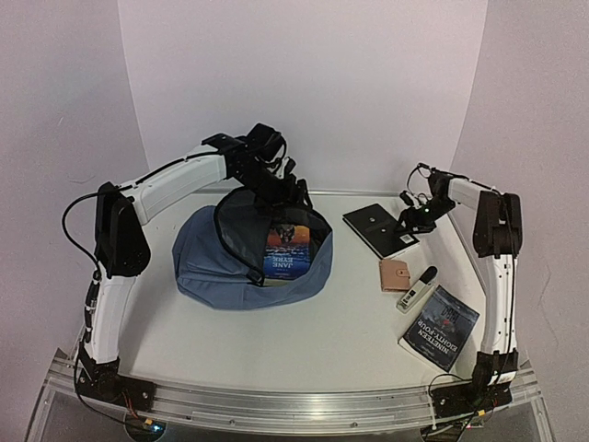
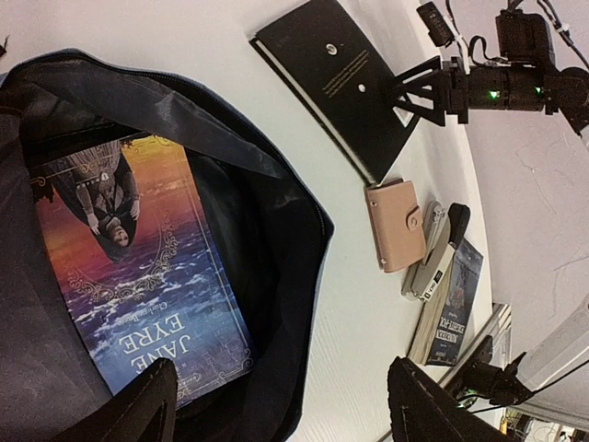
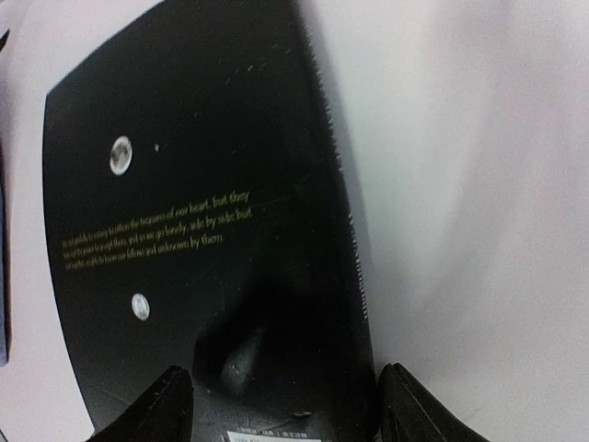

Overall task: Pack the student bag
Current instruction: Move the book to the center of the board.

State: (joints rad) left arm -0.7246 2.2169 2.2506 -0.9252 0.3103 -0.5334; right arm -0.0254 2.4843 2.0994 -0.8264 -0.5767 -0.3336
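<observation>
The slate-blue student bag [image 1: 212, 267] lies open on the table, and a blue Jane Eyre book [image 1: 284, 247] stands inside it [image 2: 138, 276]. My left gripper [image 1: 293, 189] hovers open and empty just above the bag's opening, its fingers [image 2: 433, 410] wide apart. A black book [image 1: 375, 226] lies flat at the back right. My right gripper [image 1: 411, 224] is open low over that book's near edge [image 3: 212, 230], one finger over the cover and one [image 3: 419, 410] past its right edge.
A tan wallet [image 1: 397, 273], a grey and black stapler [image 1: 417, 288] and a Nineteen Eighty-Four paperback [image 1: 442, 326] lie at the front right. White walls stand behind and at both sides.
</observation>
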